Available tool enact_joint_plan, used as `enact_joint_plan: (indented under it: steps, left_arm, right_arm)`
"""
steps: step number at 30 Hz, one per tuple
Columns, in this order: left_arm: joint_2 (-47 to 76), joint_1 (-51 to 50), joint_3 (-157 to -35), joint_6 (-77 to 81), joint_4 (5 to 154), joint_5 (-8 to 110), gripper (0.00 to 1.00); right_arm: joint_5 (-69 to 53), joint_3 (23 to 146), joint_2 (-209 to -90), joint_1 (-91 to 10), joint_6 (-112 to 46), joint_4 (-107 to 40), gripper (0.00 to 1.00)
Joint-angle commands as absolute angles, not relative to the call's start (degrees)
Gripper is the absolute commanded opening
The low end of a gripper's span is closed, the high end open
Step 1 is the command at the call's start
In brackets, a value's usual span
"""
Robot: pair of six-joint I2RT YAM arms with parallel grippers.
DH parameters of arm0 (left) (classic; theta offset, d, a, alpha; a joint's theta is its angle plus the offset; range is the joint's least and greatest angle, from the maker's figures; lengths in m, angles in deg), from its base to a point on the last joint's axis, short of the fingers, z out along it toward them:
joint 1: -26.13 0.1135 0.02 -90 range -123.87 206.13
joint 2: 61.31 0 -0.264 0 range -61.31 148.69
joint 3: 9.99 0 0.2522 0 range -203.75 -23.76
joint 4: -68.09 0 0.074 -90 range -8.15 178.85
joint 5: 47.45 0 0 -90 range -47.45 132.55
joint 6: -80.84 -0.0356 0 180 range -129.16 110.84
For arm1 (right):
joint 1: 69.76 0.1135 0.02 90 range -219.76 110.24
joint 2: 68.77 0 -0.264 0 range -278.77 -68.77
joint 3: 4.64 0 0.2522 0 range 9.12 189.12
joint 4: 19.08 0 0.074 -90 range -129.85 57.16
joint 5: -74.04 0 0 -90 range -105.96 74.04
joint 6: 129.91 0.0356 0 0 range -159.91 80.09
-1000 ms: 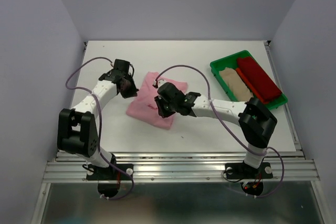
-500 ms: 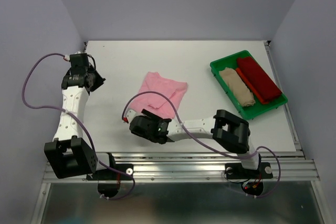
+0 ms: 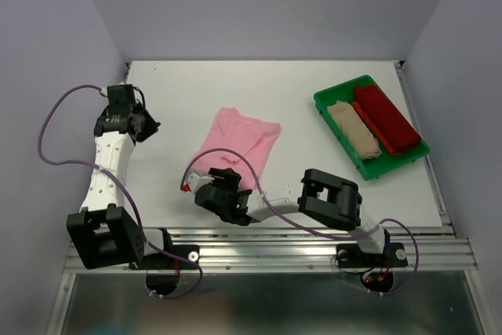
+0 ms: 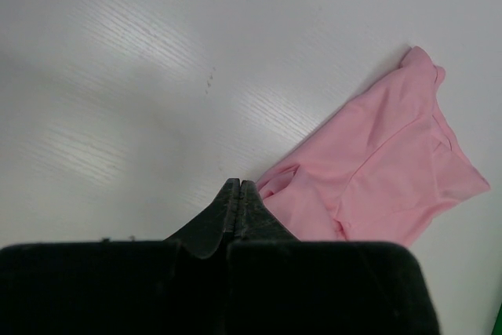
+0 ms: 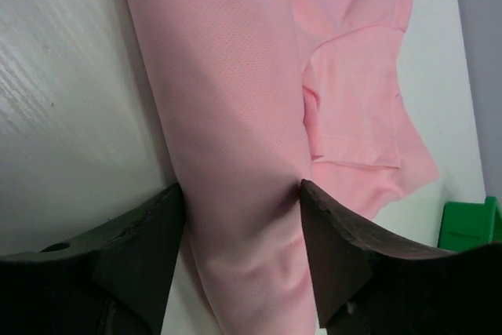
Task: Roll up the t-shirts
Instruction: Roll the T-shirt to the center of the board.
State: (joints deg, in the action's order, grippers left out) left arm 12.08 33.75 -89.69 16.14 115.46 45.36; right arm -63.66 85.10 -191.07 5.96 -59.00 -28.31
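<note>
A light pink t-shirt lies folded into a broad rectangle in the middle of the table. Its near end runs between the fingers of my right gripper, which stands open and low at the front edge. In the right wrist view the pink cloth fills the gap of the right gripper and touches both fingers. My left gripper is shut and empty, over bare table well left of the shirt. The left wrist view shows the left gripper closed tip to tip, with the pink t-shirt beyond it. Three more t-shirts, a beige one, an orange-red one and a dark red one, lie rolled in the tray.
A green plastic tray stands at the back right, angled to the table edge; its corner shows in the right wrist view. Grey walls close in the table at left, right and back. The right arm lies low along the front edge.
The left arm pulled away to the far left with its gripper shut. The right gripper came back to the shirt's near end and opened. The pink shirt still lies about as long and wide as before.
</note>
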Motion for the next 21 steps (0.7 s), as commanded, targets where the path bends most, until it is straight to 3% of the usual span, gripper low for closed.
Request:
enact_joint_plan:
  steps: [1, 4, 8, 11, 21]
  left_arm:
    - [10.94, 34.04, -89.5, 15.28, 114.98, 45.98, 0.0]
    - [10.76, 33.96, -89.32, 15.1, 114.99, 46.07, 0.0]
    - [10.41, 34.04, -89.06, 15.01, 115.07, 46.24, 0.0]
    - [10.23, 34.04, -88.97, 14.93, 114.99, 46.42, 0.0]
    - [9.79, 34.13, -88.44, 14.57, 114.72, 47.38, 0.0]
  right_arm:
    - [-64.04, 82.95, -194.1, 5.82, -60.48, -22.4, 0.6]
    - [-63.42, 83.12, -194.46, 5.82, -59.16, -21.86, 0.37]
    - [-61.66, 83.03, -193.32, 4.68, -57.32, -21.86, 0.14]
    - [-59.56, 82.59, -191.65, 3.63, -56.18, -22.12, 0.03]
    - [-34.79, 87.33, -183.21, -2.61, -41.33, -39.42, 0.01]
